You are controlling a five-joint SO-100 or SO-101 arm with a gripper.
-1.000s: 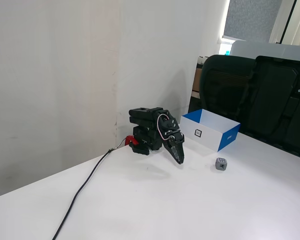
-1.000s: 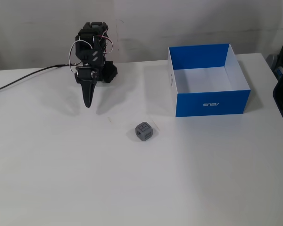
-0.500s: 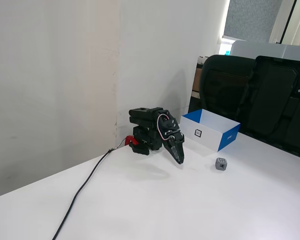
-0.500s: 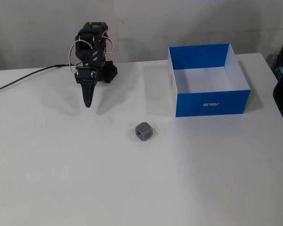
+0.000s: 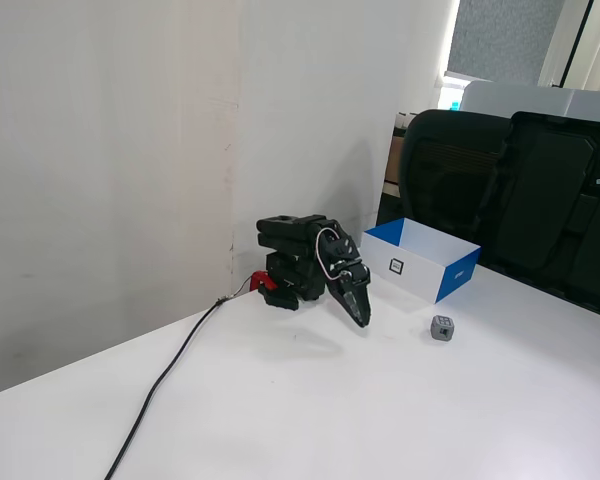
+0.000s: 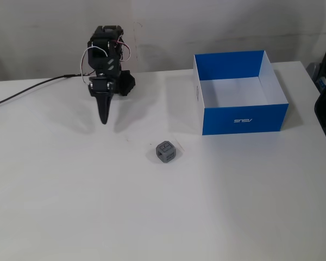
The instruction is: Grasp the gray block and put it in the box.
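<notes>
Currently: one tiny gray cube with dark face marks, the gray block (image 6: 165, 152), one shallow blue-and-white cardboard box (image 6: 244, 118) with a white inside, one black arm (image 6: 106, 60), and one black cable (image 6: 27, 92) running off the left edge in the front fixed view.

The block sits alone on the white table (image 6: 152, 217), touching nothing. In the front fixed view it is at about 4 o'clock from the gripper (image 6: 104, 118) and at about 8 o'clock from the box, well apart from both. In the side fixed view the block (image 5: 441, 327) lies on the near side of the box (image 5: 420, 262), to the right of the gripper (image 5: 361, 318).

The box sits upright, opening up, nothing inside. It stands near the table's right and far edges; black chairs (image 5: 510, 200) are just behind it in the side view. The table in front of the block and between the block and the arm is bare, wide open.

The arm is folded compactly against the wall at the table's back. The gripper points down and forward, tip just above the table. Fingers are pressed together into a single point, holding nothing.
</notes>
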